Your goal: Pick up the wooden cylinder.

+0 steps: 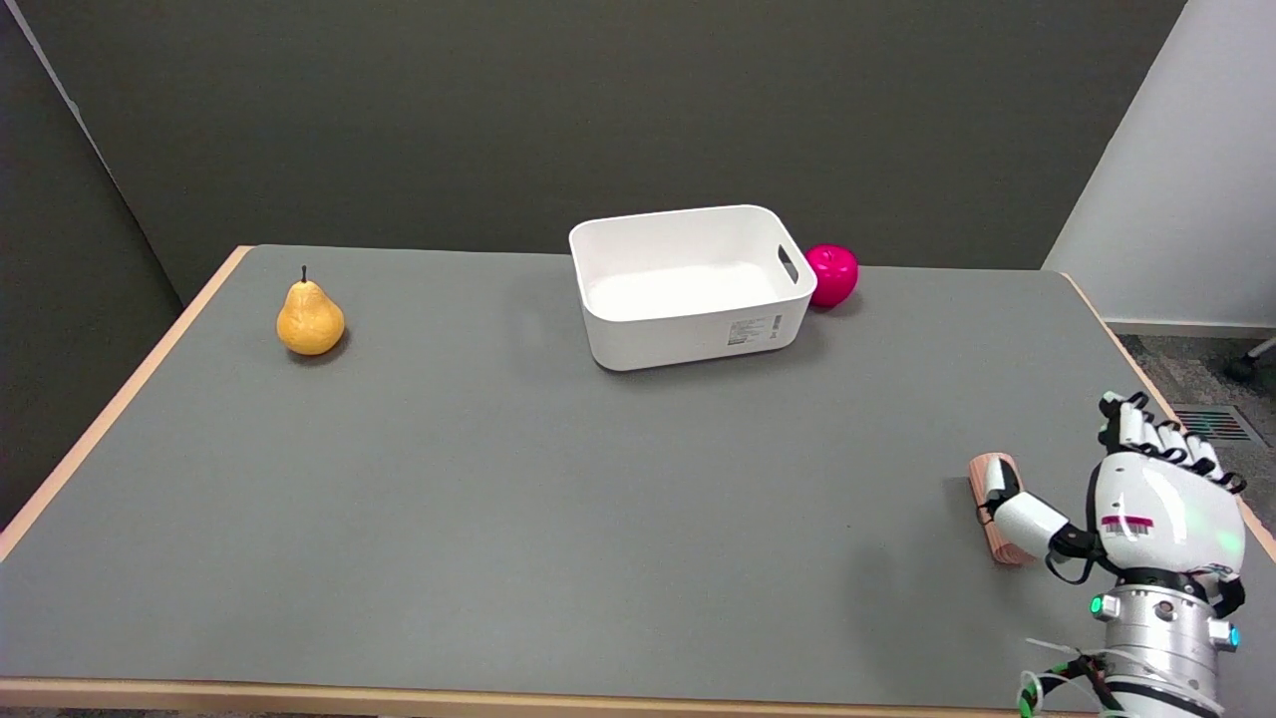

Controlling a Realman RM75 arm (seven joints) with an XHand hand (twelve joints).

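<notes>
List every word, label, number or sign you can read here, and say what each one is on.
No text can be read.
White bin: a printed label on its front wall, near the right end, too small to read.
Robot hand: a pink and white sticker with a barcode-like strip on its back, too blurred to read.
Pear, pink apple, wooden cylinder and table: no markings show.

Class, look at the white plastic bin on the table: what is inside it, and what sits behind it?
The white plastic bin looks empty, though its near wall hides the closest floor strip. Behind its right end sits a glossy pink apple-shaped toy, its left edge covered by the bin.
</notes>
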